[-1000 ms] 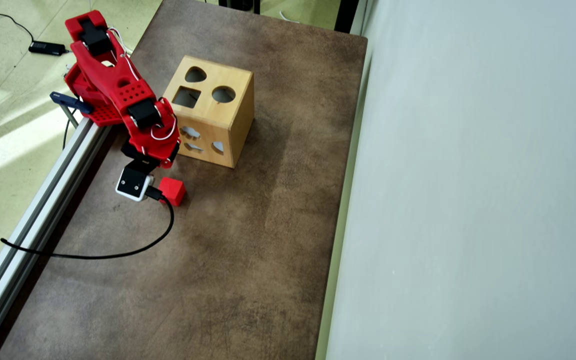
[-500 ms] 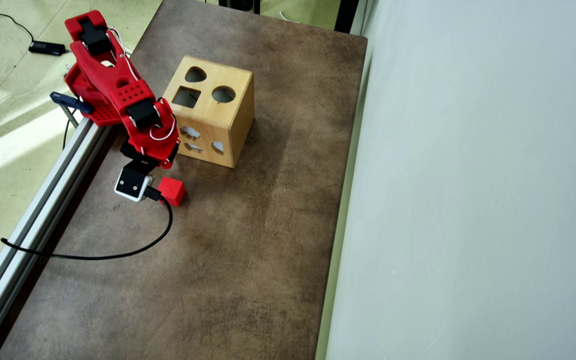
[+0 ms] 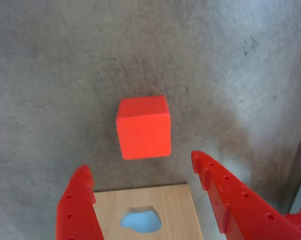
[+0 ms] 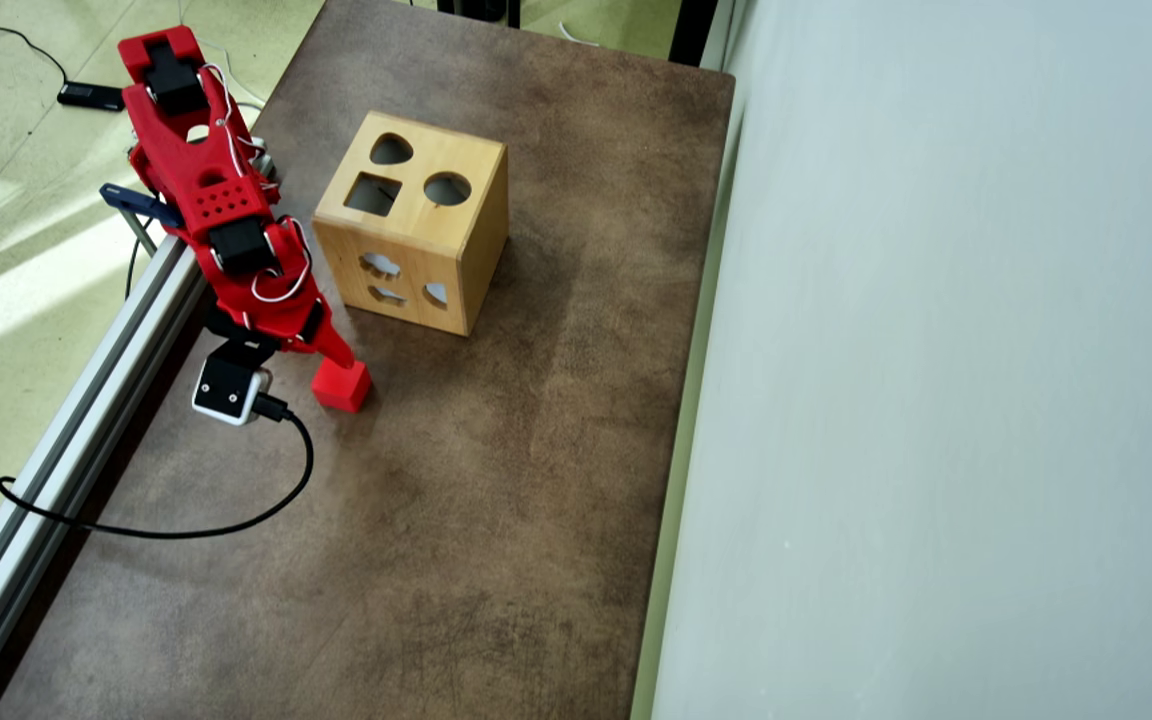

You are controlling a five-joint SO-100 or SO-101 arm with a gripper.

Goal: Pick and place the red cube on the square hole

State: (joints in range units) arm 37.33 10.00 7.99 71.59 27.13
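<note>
The red cube lies on the brown-grey mat, just beyond my fingertips and between their lines. In the overhead view the cube sits left of centre, right at the tip of my red gripper. My gripper is open and empty, and the fingers do not touch the cube. The wooden box stands behind the gripper. Its top face holds the square hole, a round hole and a heart-shaped hole. The wrist view shows only a side face of the box between the fingers; the square hole is out of sight there.
A metal rail runs along the mat's left edge. The wrist camera's black cable loops over the mat near the rail. A pale panel borders the mat on the right. Bare mat extends in front of the cube.
</note>
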